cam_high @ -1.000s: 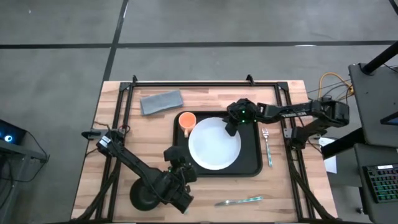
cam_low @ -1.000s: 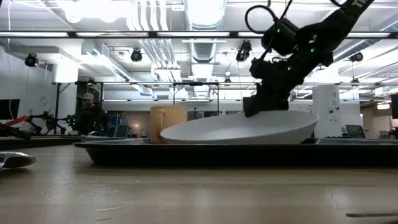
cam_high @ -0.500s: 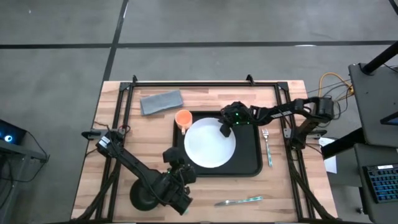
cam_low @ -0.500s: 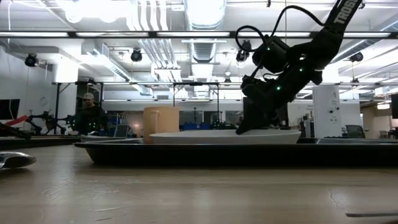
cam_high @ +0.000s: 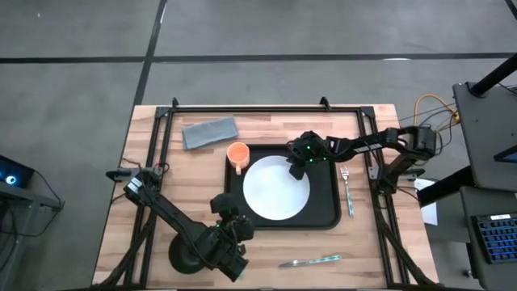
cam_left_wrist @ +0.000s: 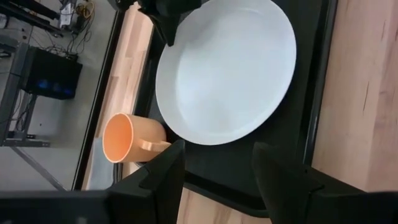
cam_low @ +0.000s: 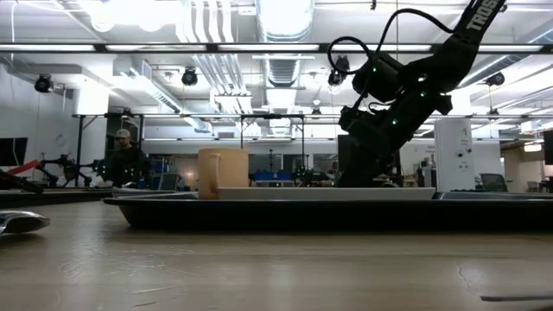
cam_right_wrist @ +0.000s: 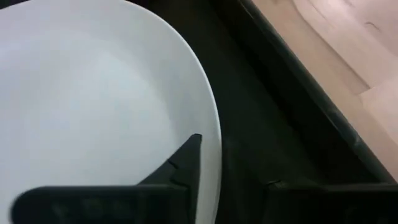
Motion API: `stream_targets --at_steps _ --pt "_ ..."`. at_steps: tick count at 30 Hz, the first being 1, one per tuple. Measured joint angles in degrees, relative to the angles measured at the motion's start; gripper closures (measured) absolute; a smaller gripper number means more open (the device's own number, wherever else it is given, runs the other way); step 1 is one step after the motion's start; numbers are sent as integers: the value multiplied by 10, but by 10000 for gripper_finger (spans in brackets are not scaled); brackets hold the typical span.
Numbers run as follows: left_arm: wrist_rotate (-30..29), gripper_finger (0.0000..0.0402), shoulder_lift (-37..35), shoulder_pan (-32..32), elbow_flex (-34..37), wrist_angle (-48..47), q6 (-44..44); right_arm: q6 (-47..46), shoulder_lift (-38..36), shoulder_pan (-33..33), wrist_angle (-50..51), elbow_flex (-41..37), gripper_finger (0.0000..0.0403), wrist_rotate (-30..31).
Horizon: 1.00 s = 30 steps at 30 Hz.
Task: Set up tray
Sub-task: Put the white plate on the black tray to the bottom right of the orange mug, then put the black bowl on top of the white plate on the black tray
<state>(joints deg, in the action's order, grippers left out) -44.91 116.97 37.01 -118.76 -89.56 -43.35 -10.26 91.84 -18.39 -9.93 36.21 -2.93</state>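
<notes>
The black tray [cam_high: 327, 214] lies mid-table. The white plate [cam_high: 276, 187] lies flat in it, a thin strip above the rim in the low view [cam_low: 320, 193]. An orange cup [cam_high: 237, 153] stands upright in the tray's far left corner, beside the plate. My right gripper [cam_high: 297, 166] is open at the plate's far right rim [cam_right_wrist: 214, 134]. One finger [cam_right_wrist: 183, 168] is over the plate and the other [cam_right_wrist: 280, 193] is over the bare tray. My left gripper [cam_left_wrist: 217, 149] waits open over the table's near side [cam_high: 222, 204], facing the plate. My right gripper stands astride the plate's far right rim [cam_right_wrist: 217, 155], slanting down from the table's right. Dark tray shows between the rim and the outer finger. Whether the inner finger touches the plate, I cannot tell. The plate lies flat on the tray.
A grey folded cloth [cam_high: 210, 131] lies at the far left. A fork [cam_high: 347, 190] lies right of the tray, another utensil [cam_high: 311, 260] near the front edge. A round black bowl [cam_high: 184, 255] sits by the left arm. A person [cam_low: 125, 160] stands far behind.
My right gripper has moved down and a little toward the table's left. The plate, tilted a second ago with its far right rim raised, has come down flat on the tray. The orange cup has shifted slightly toward the left and far edge.
</notes>
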Motion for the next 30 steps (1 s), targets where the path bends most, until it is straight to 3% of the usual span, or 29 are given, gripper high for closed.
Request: stream_targets --at_steps 5,14,22,30 --pt "1 233 -1 8 0 -5 -48 13 -67 -2 68 29 282 4" --pt "89 241 -10 61 24 -4 -222 16 -267 31 244 73 220 30" --pt "183 250 -37 81 131 -4 -379 0 -378 50 350 73 176 31" --pt "252 250 -103 115 257 28 -449 -7 -396 86 379 70 157 31"
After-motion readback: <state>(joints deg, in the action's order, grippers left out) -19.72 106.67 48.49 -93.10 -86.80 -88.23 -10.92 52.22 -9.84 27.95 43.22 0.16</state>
